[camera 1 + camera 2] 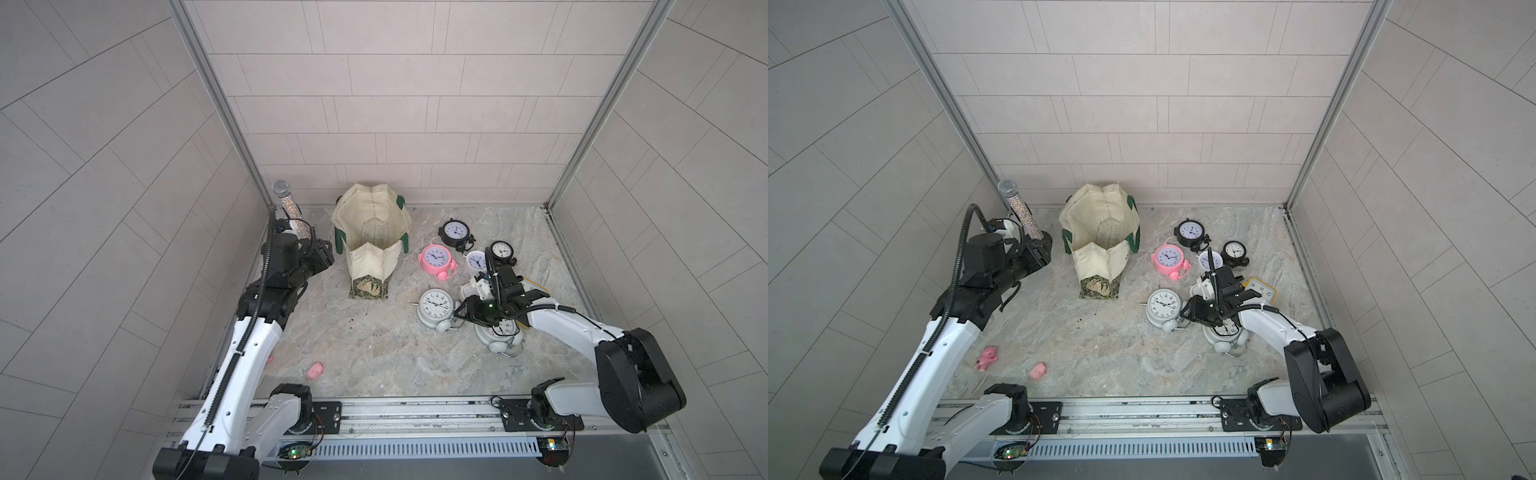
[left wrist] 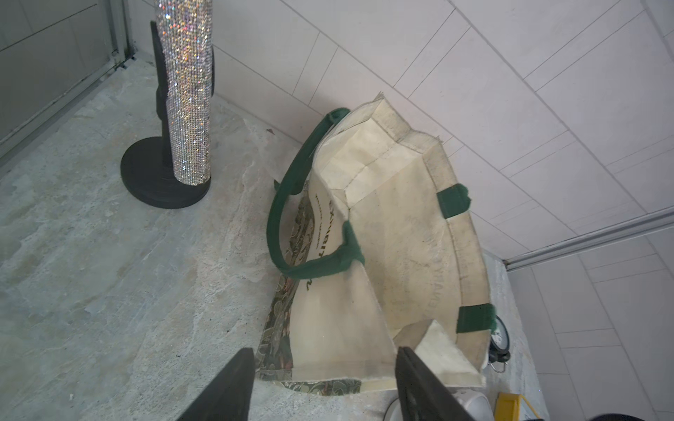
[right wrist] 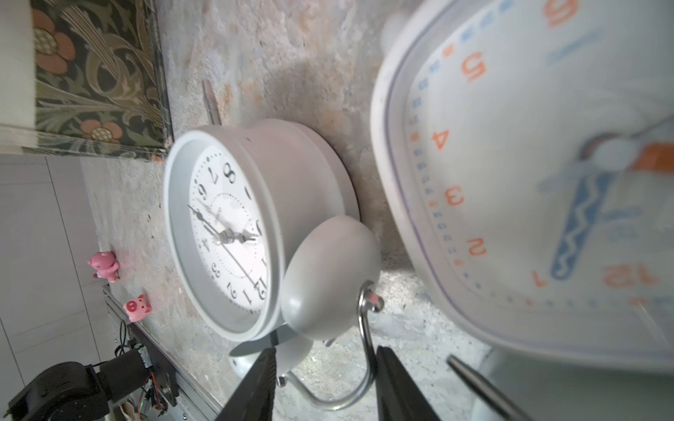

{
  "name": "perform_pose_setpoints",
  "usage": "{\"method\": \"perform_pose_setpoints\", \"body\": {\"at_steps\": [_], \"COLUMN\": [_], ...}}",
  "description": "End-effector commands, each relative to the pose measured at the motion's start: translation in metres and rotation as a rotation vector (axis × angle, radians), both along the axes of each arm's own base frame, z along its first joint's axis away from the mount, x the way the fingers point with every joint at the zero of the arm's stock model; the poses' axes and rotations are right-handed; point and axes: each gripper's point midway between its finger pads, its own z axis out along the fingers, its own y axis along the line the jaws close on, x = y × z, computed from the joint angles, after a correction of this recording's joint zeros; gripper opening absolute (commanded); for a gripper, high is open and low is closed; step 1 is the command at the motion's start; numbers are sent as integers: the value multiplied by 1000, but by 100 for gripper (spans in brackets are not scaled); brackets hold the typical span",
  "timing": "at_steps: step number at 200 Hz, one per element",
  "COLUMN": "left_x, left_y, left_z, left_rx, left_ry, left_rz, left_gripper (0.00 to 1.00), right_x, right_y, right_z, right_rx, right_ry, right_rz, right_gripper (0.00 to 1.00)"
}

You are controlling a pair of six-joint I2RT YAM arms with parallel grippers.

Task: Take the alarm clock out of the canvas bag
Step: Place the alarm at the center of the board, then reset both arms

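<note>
My right hand (image 3: 324, 350), unclenched, straddles the wire handle (image 3: 364, 339) of a white twin-bell alarm clock (image 3: 226, 233), apparently without gripping it. My left hand (image 2: 324, 350), spread and empty, faces the cream green-handled canvas bag (image 2: 401, 237).

I operate inside a robot test cell of the laboratory type. Identifying features:

- Three flat wall panels (image 1: 395, 104) with a printed tile pattern, joined by bare aluminium corner posts (image 1: 216, 104).
- A stone-patterned tabletop (image 1: 374, 353) forming the cell floor.
- An aluminium rail (image 1: 415, 411) along the front edge, carrying both my arm bases (image 1: 291, 403) on black plates.
- Exposed circuit boards (image 1: 293, 452) with lit LEDs and a slotted grille (image 1: 415, 449) below the rail.

The contents are unrelated props: alarm clocks (image 1: 434, 305), a rhinestone microphone (image 1: 286, 203) on a stand, pink pig figurines (image 1: 987, 357) and a canvas bag (image 1: 370, 224).
</note>
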Motion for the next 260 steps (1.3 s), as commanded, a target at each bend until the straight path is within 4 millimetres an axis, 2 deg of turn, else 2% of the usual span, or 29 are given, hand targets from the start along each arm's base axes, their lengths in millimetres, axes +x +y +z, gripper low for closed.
{"method": "perform_pose_setpoints", "body": {"at_steps": [1, 27, 47, 71, 91, 128, 146, 151, 154, 164, 187, 190, 194, 232, 244, 246, 252, 260], "left_x": [5, 12, 19, 21, 19, 7, 0, -2, -1, -1, 2, 2, 3, 12, 17, 14, 13, 15], "left_y": [20, 34, 39, 57, 72, 91, 102, 104, 104, 105, 107, 108, 108, 101, 99, 99, 98, 98], "left_z": [-6, -26, -49, -67, -72, -66, -64, -70, -66, -75, -92, -94, -98, -128, -130, -138, -143, -141], "left_rx": [62, 94, 109, 195, 284, 454, 526, 544, 548, 569, 581, 583, 588, 627, 635, 641, 650, 659], "left_ry": [-29, -25, -5, 4, -29, -90, -126, -125, -146, -156, -159, -158, -156, -130, -152, -140, -145, -173], "left_rz": [101, 181, 221, 298, 356, 398, 449, 448, 454, 443, 449, 452, 451, 382, 367, 360, 351, 356], "left_gripper": [70, 71, 72, 75, 77, 80, 80, 80, 80, 80, 86, 88, 90, 99, 100, 100, 100, 100], "right_x": [2, 9, 13, 18, 27, 48, 57, 60, 61, 65, 74, 73, 74, 81, 83, 83, 85, 88], "right_y": [-6, -16, -24, -34, -48, -84, -105, -111, -115, -127, -161, -166, -171, -214, -220, -221, -223, -224], "right_z": [34, 60, 82, 105, 123, 156, 163, 165, 165, 163, 157, 145, 141, 112, 101, 99, 94, 87], "right_rx": [-35, -74, -116, -144, -205, -347, -431, -454, -468, -517, -622, -640, -652, -731, -753, -756, -761, -776], "right_ry": [-104, -237, -342, -428, -508, -685, -752, -771, -779, -808, -861, -843, -846, -840, -838, -835, -835, -833], "right_rz": [35, 19, 25, 16, -24, -169, -257, -283, -298, -342, -492, -500, -522, -657, -665, -666, -665, -652], "right_gripper": [54, 63, 69, 70, 70, 75, 79, 80, 80, 83, 96, 98, 99, 100, 100, 100, 99, 100]}}
